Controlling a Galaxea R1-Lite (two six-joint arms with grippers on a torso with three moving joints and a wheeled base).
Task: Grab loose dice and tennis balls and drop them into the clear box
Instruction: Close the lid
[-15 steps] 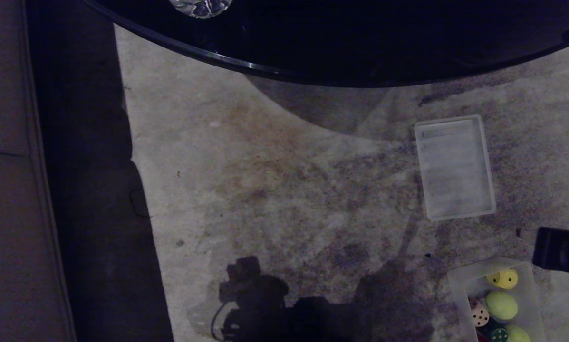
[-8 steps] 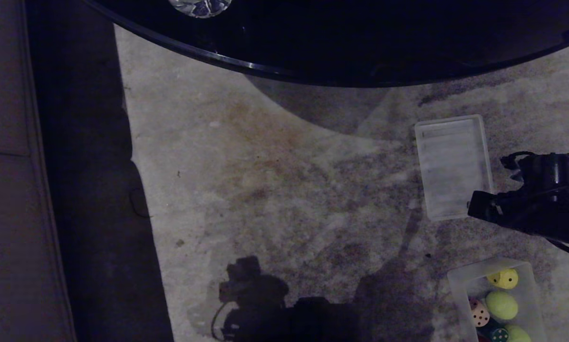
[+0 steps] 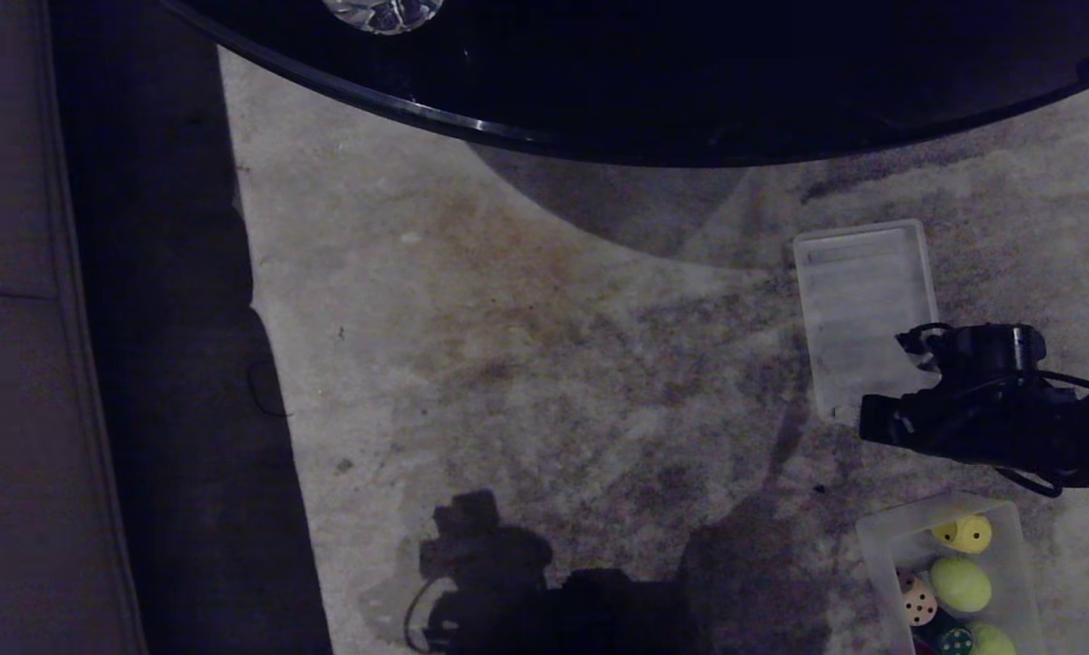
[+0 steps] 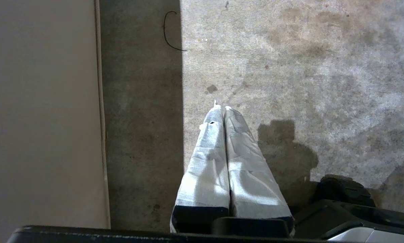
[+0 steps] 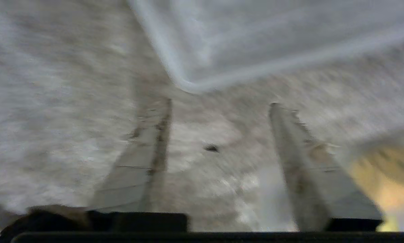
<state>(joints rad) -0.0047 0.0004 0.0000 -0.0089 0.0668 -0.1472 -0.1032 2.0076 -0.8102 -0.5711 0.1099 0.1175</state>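
Right gripper [image 5: 218, 108] hangs over the carpet [image 3: 508, 364], fingers spread, nothing between them — right at the ribbed lid's [image 3: 858, 300] corner. Left gripper [image 4: 221, 108] pinched together.

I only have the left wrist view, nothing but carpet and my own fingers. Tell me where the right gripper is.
Observer: The right gripper hangs over the carpet at a corner of the ribbed lid, empty.
Operator: Report its jaws.
Observer: Open, with bare carpet between the fingers.
Operator: Give me the box's contents.
Observer: The clear box holds a yellow die, a beige die, a dark green die and two tennis balls.
Operator: Check for strays.
Observer: The head view shows no loose die or ball on the carpet.
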